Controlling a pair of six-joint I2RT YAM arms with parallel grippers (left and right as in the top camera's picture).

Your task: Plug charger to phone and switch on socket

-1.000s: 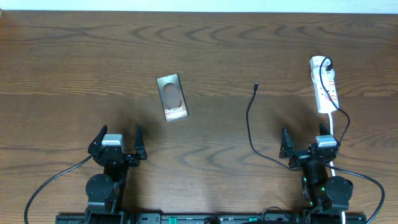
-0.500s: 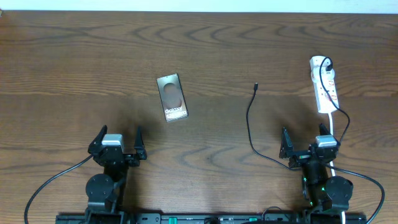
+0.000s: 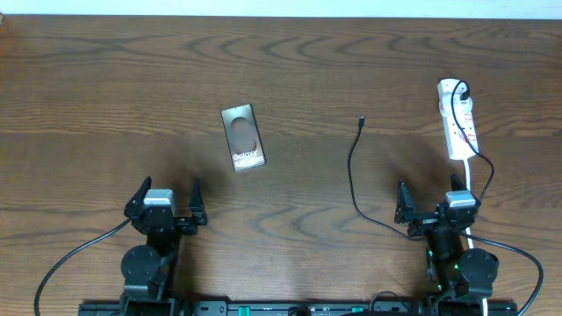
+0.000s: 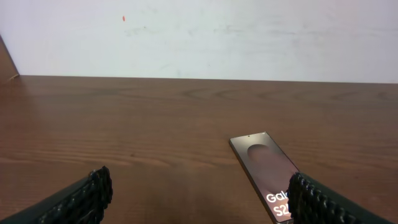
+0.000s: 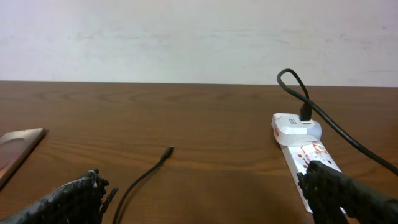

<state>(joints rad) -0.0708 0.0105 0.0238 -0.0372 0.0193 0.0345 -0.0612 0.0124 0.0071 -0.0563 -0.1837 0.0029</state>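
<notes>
Phone (image 3: 243, 137): face up, left of the table's (image 3: 88, 88) centre, ahead of left gripper (image 3: 168, 195), jaws spread, empty. Charger (image 3: 350, 167): connector end free right of centre, its length trailing to near edge. Right gripper (image 3: 428, 197): spread, empty. Socket (image 3: 457, 123): near right edge, plug (image 3: 460, 89) fitted; switch position too small to tell. Items apparently staged within each arm's reach.

Left arm (image 3: 143, 262) sits folded back at near left, wrist pointing far. Left gripper (image 3: 168, 189) has its jaws spread wide and grips nothing; ribbed black fingers (image 4: 81, 200) show at both lower corners of the wrist view. Right arm (image 3: 458, 266) is in the same folded pose at near right, with green lights lit on it. Right gripper (image 3: 428, 193) is also spread wide, grips nothing and aims far. Its right finger is hard to see from overhead, probably level with the other.
</notes>
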